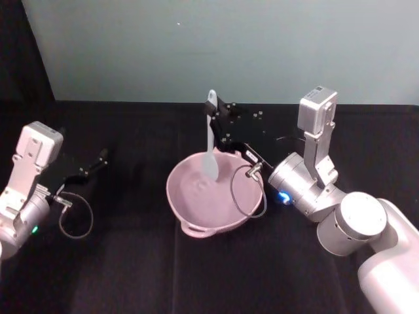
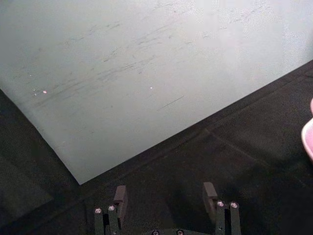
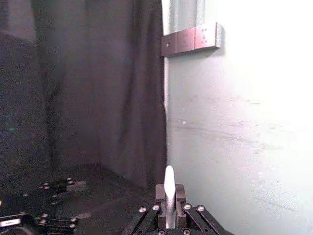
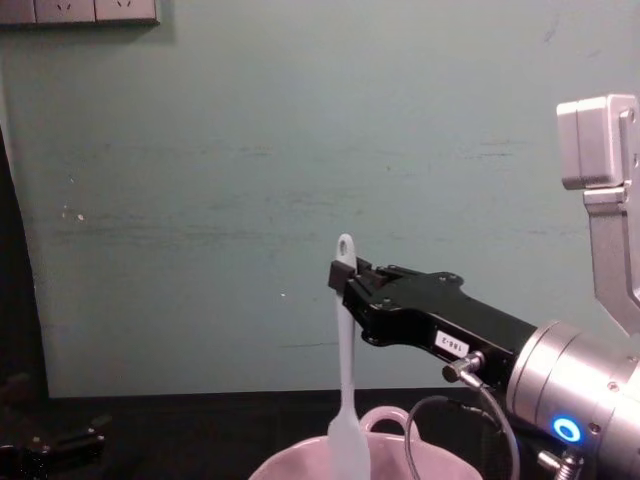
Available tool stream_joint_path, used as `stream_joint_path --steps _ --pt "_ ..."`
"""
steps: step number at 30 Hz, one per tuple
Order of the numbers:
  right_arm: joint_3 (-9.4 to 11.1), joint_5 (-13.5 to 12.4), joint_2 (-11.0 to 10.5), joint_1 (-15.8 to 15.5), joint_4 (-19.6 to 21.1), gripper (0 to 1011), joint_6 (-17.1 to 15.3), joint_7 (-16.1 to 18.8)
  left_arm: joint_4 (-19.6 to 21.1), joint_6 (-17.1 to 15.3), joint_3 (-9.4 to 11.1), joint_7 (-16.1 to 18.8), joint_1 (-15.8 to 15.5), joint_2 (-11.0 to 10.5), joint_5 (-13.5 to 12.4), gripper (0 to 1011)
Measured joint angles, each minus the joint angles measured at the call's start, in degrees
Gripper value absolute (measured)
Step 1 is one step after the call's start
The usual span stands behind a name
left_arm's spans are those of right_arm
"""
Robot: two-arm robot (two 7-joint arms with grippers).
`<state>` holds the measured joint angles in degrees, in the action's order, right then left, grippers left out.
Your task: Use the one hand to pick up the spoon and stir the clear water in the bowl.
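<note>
While the pick-up looked done in the head view, the stirring looked like what was left. The black two-finger right gripper was clamped on the handle of the long slim white plastic spoon. It held the spoon upright at frame centre, flat head down inside the wide pale pink bowl. Couldn't tell if it reached the barely visible clear water. The black left gripper sat parked at the left edge over the black tablecloth.

Left wrist view: its jaws stood apart, holding nothing.

Right wrist view: jaws pinched on the handle, dark curtain on the left.

Chest view: pale green wall behind, white socket plate upper left.
</note>
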<state>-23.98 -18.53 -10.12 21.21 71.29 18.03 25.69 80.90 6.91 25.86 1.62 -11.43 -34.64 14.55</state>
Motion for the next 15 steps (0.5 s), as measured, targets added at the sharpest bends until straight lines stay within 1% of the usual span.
stream_joint_path --steps 4,7,13,14,15 --pt "0.81 1.32 0.04 0.04 -0.32 114 0.75 -0.93 0.0 0.0 0.0 0.0 0.0 0.0 0.0 1011" --pt "1.4 1.92 -0.57 -0.35 0.41 114 0.35 -1.13 0.0 0.0 0.0 0.0 0.0 0.0 -0.01 1011" --pt "2.49 1.65 -3.13 -2.25 4.15 114 -2.37 0.08 0.0 0.0 0.0 0.0 0.0 0.0 0.0 1011" --pt "2.72 1.26 -3.89 -2.96 5.29 114 -3.02 0.56 0.0 0.0 0.0 0.0 0.0 0.0 0.0 1011" --pt "2.72 1.26 -3.89 -2.96 5.29 114 -3.02 0.56 0.0 0.0 0.0 0.0 0.0 0.0 0.0 1011"
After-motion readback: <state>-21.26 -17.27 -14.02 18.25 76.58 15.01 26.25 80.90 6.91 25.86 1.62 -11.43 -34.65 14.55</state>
